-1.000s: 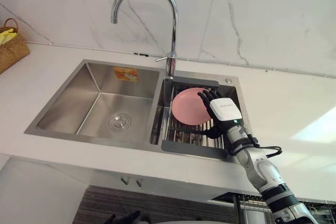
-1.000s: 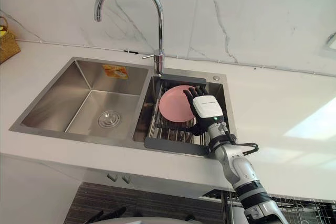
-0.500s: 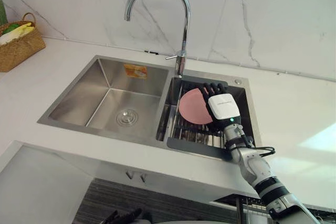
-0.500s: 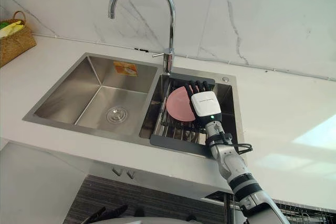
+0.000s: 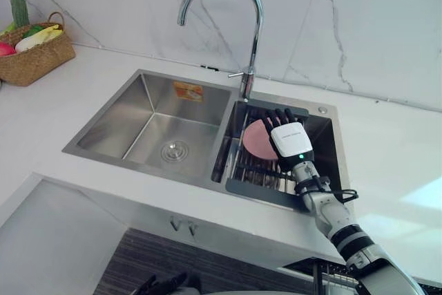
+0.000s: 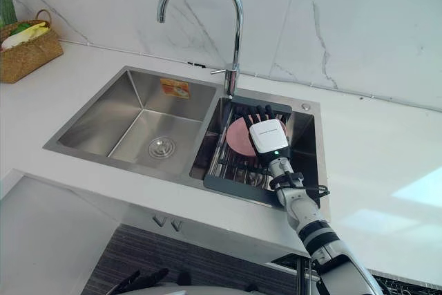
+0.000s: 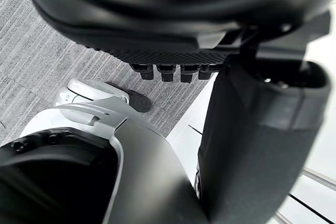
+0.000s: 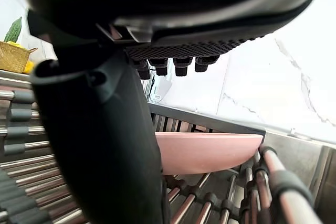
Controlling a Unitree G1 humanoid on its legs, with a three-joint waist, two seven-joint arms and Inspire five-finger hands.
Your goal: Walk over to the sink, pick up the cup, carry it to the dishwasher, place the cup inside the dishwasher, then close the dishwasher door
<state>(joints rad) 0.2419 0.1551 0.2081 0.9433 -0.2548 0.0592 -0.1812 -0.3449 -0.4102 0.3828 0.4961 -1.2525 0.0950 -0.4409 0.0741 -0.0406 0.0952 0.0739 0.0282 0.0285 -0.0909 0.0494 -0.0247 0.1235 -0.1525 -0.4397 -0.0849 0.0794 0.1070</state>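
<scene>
Showing straight fingers, R robot hand (image 5: pixel 291 141) hangs by 1 pink plate (image 5: pixel 256 139) in 1 rack (image 5: pixel 257 189).

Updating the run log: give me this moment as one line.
phase: reach | right hand: open, over pink dish on sink rack | left hand: open, idle | grasp: not yet

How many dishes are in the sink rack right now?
1: a pink dish on the rack in the right basin, beneath the right hand. The hand could hide others.
</scene>
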